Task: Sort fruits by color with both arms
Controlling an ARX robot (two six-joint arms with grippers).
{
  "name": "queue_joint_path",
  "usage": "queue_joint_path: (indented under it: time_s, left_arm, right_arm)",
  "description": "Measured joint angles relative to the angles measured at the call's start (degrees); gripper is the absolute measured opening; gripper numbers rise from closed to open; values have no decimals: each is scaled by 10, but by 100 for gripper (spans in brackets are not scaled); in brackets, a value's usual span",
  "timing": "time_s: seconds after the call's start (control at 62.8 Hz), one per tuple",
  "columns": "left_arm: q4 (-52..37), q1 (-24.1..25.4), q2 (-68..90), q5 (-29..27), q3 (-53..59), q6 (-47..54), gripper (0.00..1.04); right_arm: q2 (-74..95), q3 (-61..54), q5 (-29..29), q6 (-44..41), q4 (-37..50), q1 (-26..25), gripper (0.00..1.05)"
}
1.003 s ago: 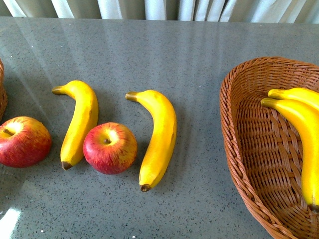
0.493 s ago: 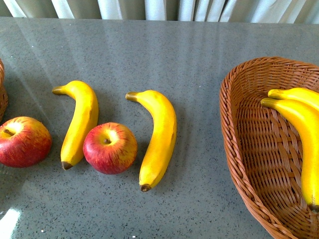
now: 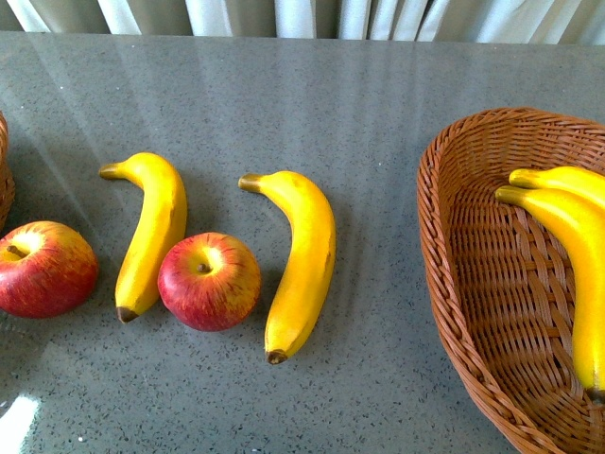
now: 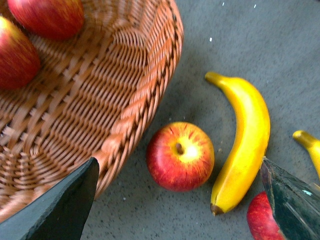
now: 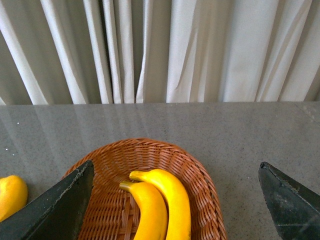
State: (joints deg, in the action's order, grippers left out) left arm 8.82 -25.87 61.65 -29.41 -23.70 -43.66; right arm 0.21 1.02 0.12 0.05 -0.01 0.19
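Observation:
On the grey table lie two bananas and two red apples, the second apple between the bananas. Two more bananas rest in the wicker basket at the right. Neither arm appears in the front view. My left gripper is open above an apple beside a banana, next to a basket holding two apples. Over the basket with its two bananas my right gripper hangs open and holds nothing.
A sliver of the left basket's rim shows at the table's left edge. White curtains hang behind the table's far edge. Another apple and a banana tip sit by the left gripper's far finger.

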Motion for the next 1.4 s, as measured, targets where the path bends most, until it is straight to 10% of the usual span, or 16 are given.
queue_joint_path:
  time_s: [0.7,1.4]
  left_arm:
    - [51,-85,258,-11,-131,-220,96]
    - [77,-6,344,3,-186,-317,96]
  right_arm:
    - [0,0,0,0,0,0,96]
    - [0,0,0,0,0,0,96]
